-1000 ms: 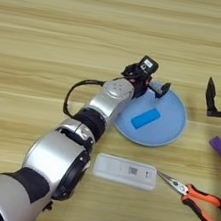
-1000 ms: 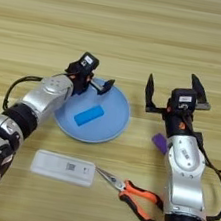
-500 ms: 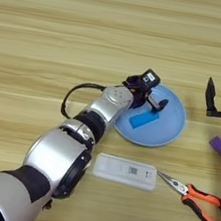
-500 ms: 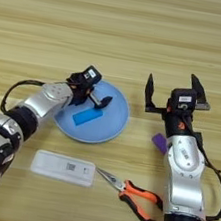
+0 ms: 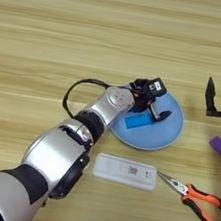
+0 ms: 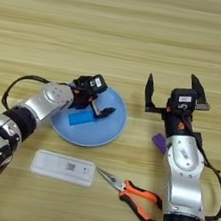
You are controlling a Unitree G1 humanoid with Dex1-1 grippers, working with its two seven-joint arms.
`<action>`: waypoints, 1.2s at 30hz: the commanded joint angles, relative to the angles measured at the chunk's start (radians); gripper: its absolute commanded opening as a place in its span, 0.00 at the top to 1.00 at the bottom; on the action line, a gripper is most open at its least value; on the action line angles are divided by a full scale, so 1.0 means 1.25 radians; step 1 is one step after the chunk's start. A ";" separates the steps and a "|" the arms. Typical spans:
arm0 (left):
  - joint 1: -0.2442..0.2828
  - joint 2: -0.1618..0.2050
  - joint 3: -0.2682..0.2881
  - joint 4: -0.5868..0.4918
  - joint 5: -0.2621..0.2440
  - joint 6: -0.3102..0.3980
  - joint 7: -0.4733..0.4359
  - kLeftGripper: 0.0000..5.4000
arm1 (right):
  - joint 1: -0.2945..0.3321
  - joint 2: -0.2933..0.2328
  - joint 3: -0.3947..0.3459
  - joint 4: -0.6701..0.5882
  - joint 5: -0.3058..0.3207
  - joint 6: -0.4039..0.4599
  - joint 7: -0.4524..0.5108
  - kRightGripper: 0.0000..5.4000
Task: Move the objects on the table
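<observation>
A round light-blue plate (image 5: pixel 154 138) lies mid-table with a bright-blue block (image 5: pixel 138 121) flat on it. My left gripper (image 5: pixel 150 112) hangs low over the plate, open. It sits just behind the block, with one black finger (image 5: pixel 162 114) past the block's right end. The other finger is hidden by the wrist. My right gripper (image 6: pixel 174 90) is held open and about level to the right of the plate, holding nothing. A small purple block (image 6: pixel 159 142) lies on the table (image 6: pixel 123 28) beside the right forearm. The white remote-like device (image 6: pixel 63 167) lies in front of the plate.
Orange-handled pliers (image 6: pixel 137 195) lie on the near right side, their nose pointing at the remote's right end. A black cable (image 5: pixel 77 94) loops out from my left forearm above the wood.
My left gripper has come from the plate's far rim down and nearer, to just behind the blue block. The right arm, the purple block, the remote and the pliers have not moved.
</observation>
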 commanded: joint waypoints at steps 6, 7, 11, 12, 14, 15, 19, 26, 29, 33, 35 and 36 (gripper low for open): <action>0.036 0.021 -0.013 -0.046 0.012 -0.017 -0.030 0.01 | -0.003 -0.003 -0.002 -0.006 0.001 0.010 0.000 0.00; 0.048 0.025 -0.013 -0.064 0.010 -0.014 -0.035 0.01 | -0.003 -0.004 -0.002 -0.007 0.002 0.010 0.000 0.00; 0.113 0.048 -0.018 -0.161 0.001 0.004 -0.058 0.01 | -0.003 -0.005 -0.004 -0.009 0.003 0.011 0.000 0.00; 0.131 0.056 -0.019 -0.189 0.001 0.011 -0.062 0.01 | -0.005 -0.006 -0.004 -0.009 0.003 0.011 0.000 0.00; 0.171 0.077 -0.019 -0.249 0.000 0.028 -0.069 0.01 | -0.007 -0.007 -0.005 -0.008 0.004 0.012 0.001 0.00; 0.192 0.088 -0.019 -0.280 -0.001 0.038 -0.072 0.01 | -0.008 -0.007 -0.006 -0.006 0.004 0.011 0.001 0.00; 0.264 0.124 -0.018 -0.392 -0.009 0.078 -0.086 0.01 | -0.012 -0.010 -0.008 -0.002 0.006 0.010 0.003 0.00; 0.338 0.160 -0.022 -0.516 -0.024 0.137 -0.097 0.01 | -0.018 -0.016 -0.012 0.000 0.009 0.011 0.006 0.00; 0.355 0.169 -0.024 -0.546 -0.027 0.151 -0.099 0.01 | -0.019 -0.018 -0.014 -0.002 0.010 0.013 0.007 0.00; 0.377 0.181 -0.029 -0.591 -0.035 0.174 -0.105 0.01 | -0.019 -0.018 -0.015 -0.003 0.010 0.013 0.008 0.00; 0.386 0.188 -0.034 -0.608 -0.037 0.190 -0.113 0.01 | -0.019 -0.019 -0.015 -0.004 0.010 0.014 0.008 0.00; 0.389 0.192 -0.036 -0.616 -0.039 0.201 -0.119 0.01 | -0.020 -0.019 -0.015 -0.006 0.010 0.015 0.007 0.00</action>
